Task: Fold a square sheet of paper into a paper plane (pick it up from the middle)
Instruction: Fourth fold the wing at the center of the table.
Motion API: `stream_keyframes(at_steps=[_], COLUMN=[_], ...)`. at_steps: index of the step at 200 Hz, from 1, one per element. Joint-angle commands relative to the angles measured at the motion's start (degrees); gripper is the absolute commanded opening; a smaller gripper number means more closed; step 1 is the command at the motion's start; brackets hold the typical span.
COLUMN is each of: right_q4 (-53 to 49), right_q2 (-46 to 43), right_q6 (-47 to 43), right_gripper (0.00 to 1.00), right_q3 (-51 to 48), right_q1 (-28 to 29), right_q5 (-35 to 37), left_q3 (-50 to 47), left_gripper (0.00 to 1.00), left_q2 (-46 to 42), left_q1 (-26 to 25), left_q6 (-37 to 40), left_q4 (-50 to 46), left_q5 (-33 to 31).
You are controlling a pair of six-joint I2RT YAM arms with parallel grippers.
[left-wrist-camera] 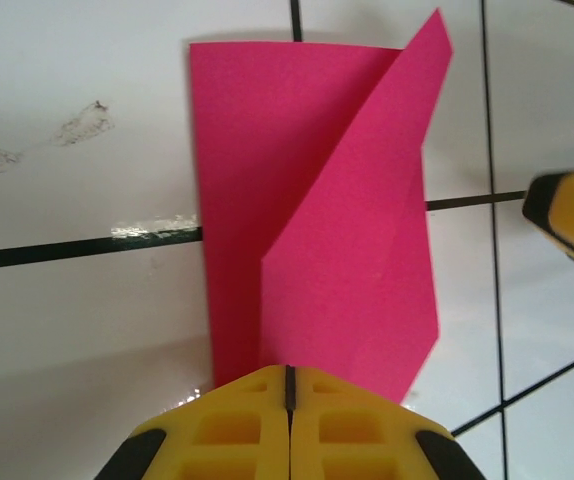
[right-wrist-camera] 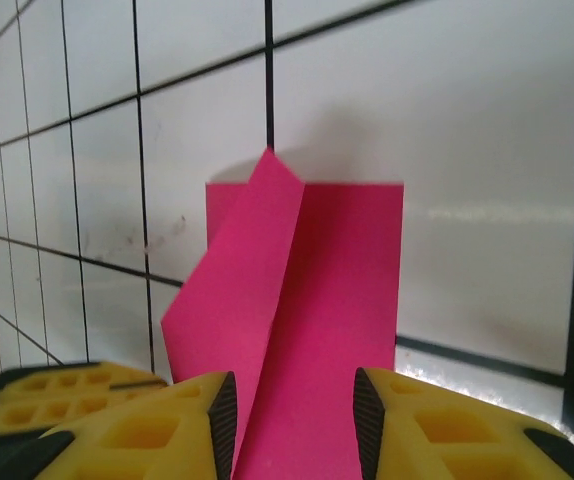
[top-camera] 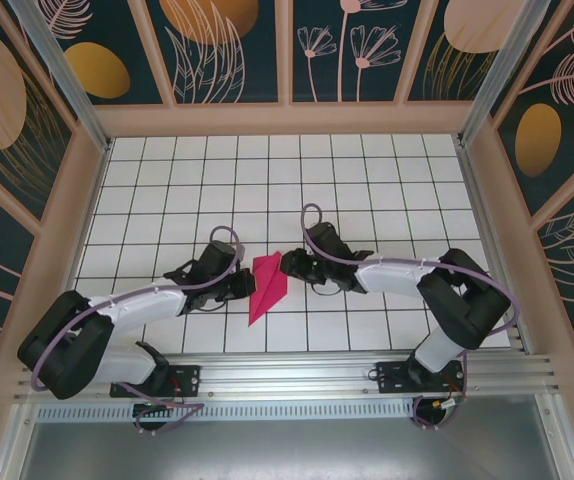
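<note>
- While its 2 yellow fingers press flat together, the left hand [top-camera: 241,285] [left-wrist-camera: 289,375] pinches 1 edge of the pink paper [top-camera: 265,285].
- The right hand [top-camera: 287,265] [right-wrist-camera: 295,400] stands partly open, with the paper's opposite edge running between its fingers [right-wrist-camera: 217,415]; whether they touch it I cannot tell.
- The paper sits low over the tiled desk [top-camera: 367,180], between both hands, near the front middle.
- It is folded narrow and angular, with 1 flap raised along a diagonal crease.

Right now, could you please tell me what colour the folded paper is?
Magenta-pink, plain; the folded paper shows best in the left wrist view.
</note>
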Motion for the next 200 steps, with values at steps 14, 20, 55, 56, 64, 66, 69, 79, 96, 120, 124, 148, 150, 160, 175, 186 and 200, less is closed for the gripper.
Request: stream_keyframes(at_steps=[14,20,55,56,64,66,69,79,96,120,124,148,150,160,175,186,200], right_q4=[0.58,0.84,1.07,1.04,0.97,1.04,1.16,1.11,2.11,5.42,5.70,6.56,6.68,6.89,7.25,7.41,8.20], right_q2=[1.54,1.92,2.15,2.07,1.92,1.88,1.87,1.96,2.53,3.06,3.18,3.80,3.83,3.95,4.08,4.10,4.02], right_q6=[3.82,4.13,5.27,5.43,6.12,6.28,6.42,6.95,6.99,7.70,7.81,8.38,8.45,8.70,8.85,8.91,9.05], right_gripper=[0.41,0.42,0.43,0.43,0.44,0.44,0.44,0.45,0.45,0.45,0.45,0.45,0.45,0.45,0.45,0.45,0.45], right_q3=[-0.54,-0.70,-1.77,-1.81,-2.40,-2.52,-2.78,-3.25,-3.52,-4.22,-4.18,-4.48,-4.56,-4.62,-4.80,-4.76,-4.91], right_q1=[2.21,2.23,2.23,2.28,2.24,2.23,2.23,2.15,2.15,2.25,2.24,2.21,2.22,2.24,2.23,2.23,2.25], right_q5=[-0.51,-0.65,-0.55,-0.48,0.14,0.19,0.28,0.12,-1.44,-3.55,-3.72,-4.00,-4.10,-4.09,-4.19,-4.28,-4.61], left_q3=[1.50,1.34,0.54,0.54,0.57,0.55,0.54,0.54,0.40,-0.06,-0.12,-0.45,-0.50,-0.63,-0.78,-0.85,-0.96], left_gripper=[0.08,0.08,0.10,0.10,0.10,0.10,0.10,0.10,0.10,0.09,0.09,0.09,0.09,0.09,0.09,0.09,0.09], left_q2=[2.38,2.58,4.28,4.36,5.06,5.27,5.55,6.28,7.05,7.51,7.56,7.96,7.95,8.06,8.06,8.04,8.06], left_q1=[0.09,0.09,0.09,0.09,0.12,0.10,0.10,0.10,0.12,0.16,0.15,0.15,0.11,0.09,0.09,0.16,0.10], left_q6=[2.76,2.72,2.83,2.87,2.75,2.69,2.64,2.35,2.09,1.93,1.91,1.88,1.92,1.85,1.75,1.67,1.59], left_q4=[-0.68,-0.50,1.14,1.15,1.41,1.53,1.77,2.21,2.36,2.39,2.39,2.29,2.30,2.39,2.67,2.83,2.91], left_q5=[-2.35,-2.22,-0.58,-0.54,-0.08,0.04,0.34,0.96,1.20,1.26,1.26,1.32,1.34,1.55,1.92,2.03,2.05])
